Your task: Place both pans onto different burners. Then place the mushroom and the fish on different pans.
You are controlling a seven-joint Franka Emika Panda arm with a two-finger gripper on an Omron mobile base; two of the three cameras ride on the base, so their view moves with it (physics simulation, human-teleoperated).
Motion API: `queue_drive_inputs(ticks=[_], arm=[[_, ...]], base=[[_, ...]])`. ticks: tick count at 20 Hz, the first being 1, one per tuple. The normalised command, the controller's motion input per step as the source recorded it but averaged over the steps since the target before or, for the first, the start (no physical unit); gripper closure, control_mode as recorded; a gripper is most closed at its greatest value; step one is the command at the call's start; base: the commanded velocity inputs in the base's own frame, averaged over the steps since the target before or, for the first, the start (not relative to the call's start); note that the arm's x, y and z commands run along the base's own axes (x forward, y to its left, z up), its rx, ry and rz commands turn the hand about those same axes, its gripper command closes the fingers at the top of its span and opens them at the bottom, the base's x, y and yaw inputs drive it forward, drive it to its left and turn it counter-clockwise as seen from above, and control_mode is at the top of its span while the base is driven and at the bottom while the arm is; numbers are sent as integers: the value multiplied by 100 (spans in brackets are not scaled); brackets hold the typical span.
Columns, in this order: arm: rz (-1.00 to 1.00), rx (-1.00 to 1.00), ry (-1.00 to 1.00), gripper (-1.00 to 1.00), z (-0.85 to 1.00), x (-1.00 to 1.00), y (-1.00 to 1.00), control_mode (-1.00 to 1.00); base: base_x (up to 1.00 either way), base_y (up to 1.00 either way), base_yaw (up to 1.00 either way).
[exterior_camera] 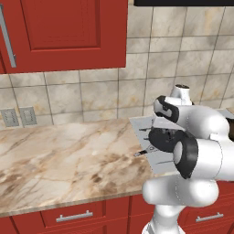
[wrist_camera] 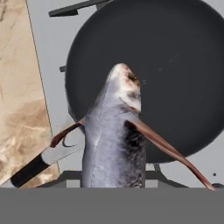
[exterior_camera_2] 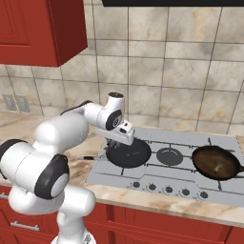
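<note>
Two pans on cooktop (exterior_camera_2: 157,167): black pan (exterior_camera_2: 128,153) left, brown pan (exterior_camera_2: 216,162) right holding mushroom (exterior_camera_2: 218,167). Jaws clamped on fish (wrist_camera: 114,135), hanging over black pan.

Marble counter (exterior_camera: 55,160), red cabinets (exterior_camera: 64,32), tiled wall (exterior_camera_2: 181,71), seemingly two outlets (exterior_camera: 19,117)

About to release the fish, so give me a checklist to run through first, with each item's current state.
1. Fish held in the fingers: ok, it hangs close in front of the hand camera.
2. Black pan on a burner: ok, it sits on the left burner.
3. Fish over the black pan: ok in the hand view, head above the pan floor.
4. Black pan holds no other food: ok.
5. Brown pan on a different burner: ok, on the right one.
6. Mushroom in the brown pan: cannot tell, a small lump lies there.
</note>
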Motion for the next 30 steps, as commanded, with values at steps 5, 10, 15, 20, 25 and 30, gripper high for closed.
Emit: queue_drive_inputs(ticks=[5,10,15,20,25,30], arm=[[-5,0,0,100,-1,19,-40,-100],[-1,0,0,100,-11,17,-29,-100],[0,0,0,100,-17,5,-14,-100],[0,0,0,100,-18,5,-8,-100],[0,0,0,100,-23,7,-1,-100],[0,0,0,100,-21,8,-1,-100]], base=[[0,0,0],[0,0,0],[0,0,0],[0,0,0],[0,0,0],[0,0,0]])
